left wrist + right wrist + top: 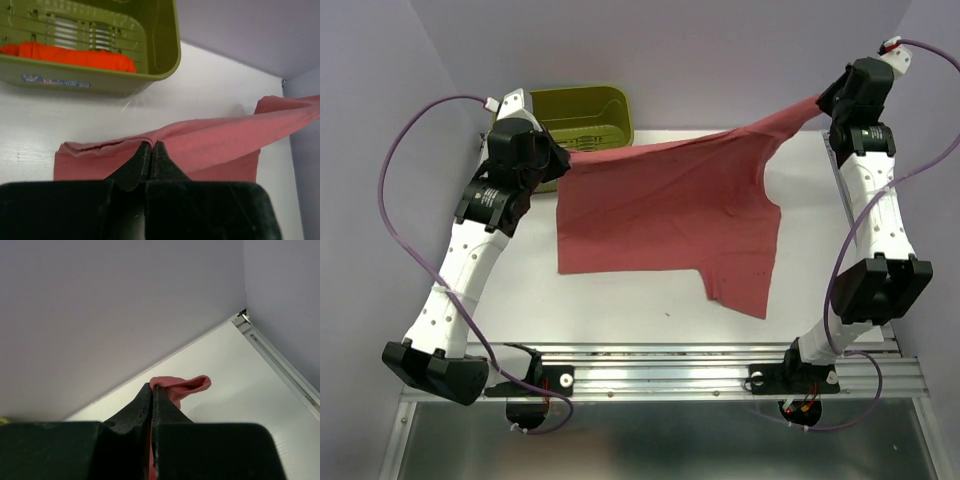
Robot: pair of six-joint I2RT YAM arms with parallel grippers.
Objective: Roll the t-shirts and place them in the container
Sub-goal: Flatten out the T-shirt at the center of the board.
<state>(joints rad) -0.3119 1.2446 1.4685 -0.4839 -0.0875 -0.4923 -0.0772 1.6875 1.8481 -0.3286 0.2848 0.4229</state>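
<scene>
Your left gripper (151, 145) is pinched tight on one edge of the brick-red t-shirt (660, 215), tips together w/ only cloth between them, right next to the olive tub (590, 115). Same deal w/ your right gripper (153, 387): it's clamped on a little folded nub of the fabric, up by the back wall at the far right corner.

So the shirt is stretched btw the two arms along its far edge. That edge is lifted off the white table (620, 300), and the rest drapes down toward you w/ the lower part lying flat on the tabletop. A flap hangs lower on the near right side, prob a sleeve, but I can't tell for sure. Also can't tell whether each gripper has hem or shoulder.

The 2nd shirt, the orange roll (70, 55), lies inside the tub against the wall closest to the left wrist cam. The tub sits at the far left corner of the table, just beyond the left gripper.
</scene>
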